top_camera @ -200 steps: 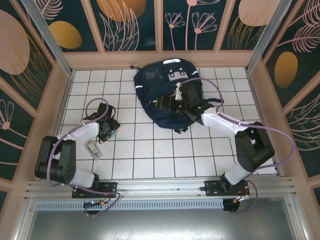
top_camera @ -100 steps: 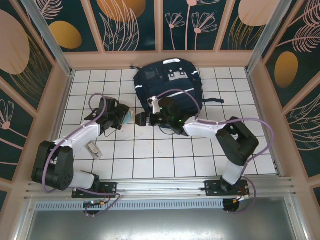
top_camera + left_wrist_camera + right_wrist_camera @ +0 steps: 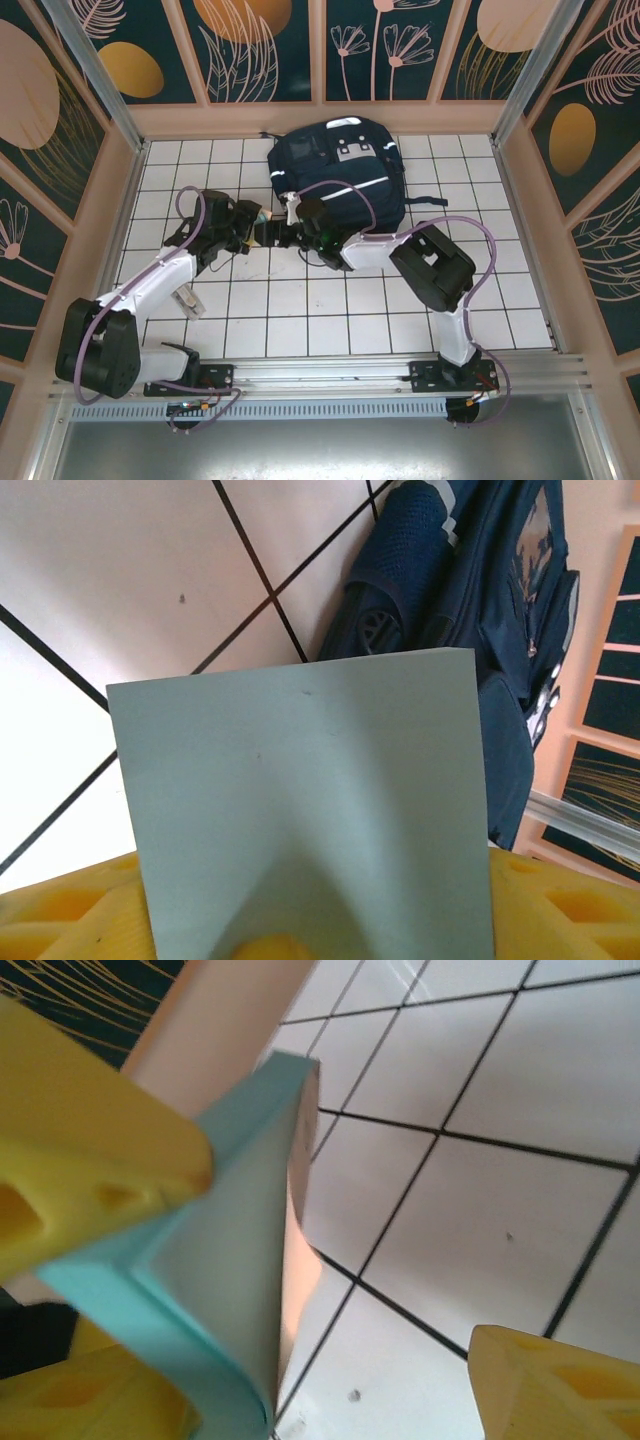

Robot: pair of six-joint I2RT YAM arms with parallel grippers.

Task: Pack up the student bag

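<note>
The student bag [image 3: 340,175] lies at the back middle of the tiled floor, navy with white stripes; its side shows in the left wrist view [image 3: 480,610]. My left gripper [image 3: 248,228] is shut on a pale teal flat block [image 3: 257,216], which stands up between its yellow fingers [image 3: 60,910] and covers most of that view [image 3: 300,800]. My right gripper [image 3: 274,232] has reached across to it and is open. The block's teal edge [image 3: 220,1260] rests against a finger of the left gripper, and the right gripper's fingers stand well apart.
The white tiled floor [image 3: 330,300] lies between wooden side walls [image 3: 110,200]. A small grey object [image 3: 186,298] lies on the tiles beside the left arm. The right arm stretches leftward across the bag's front edge.
The right arm swung left from the bag to the left gripper and its jaws have narrowed. The left arm lifted the teal block and moved right toward the bag.
</note>
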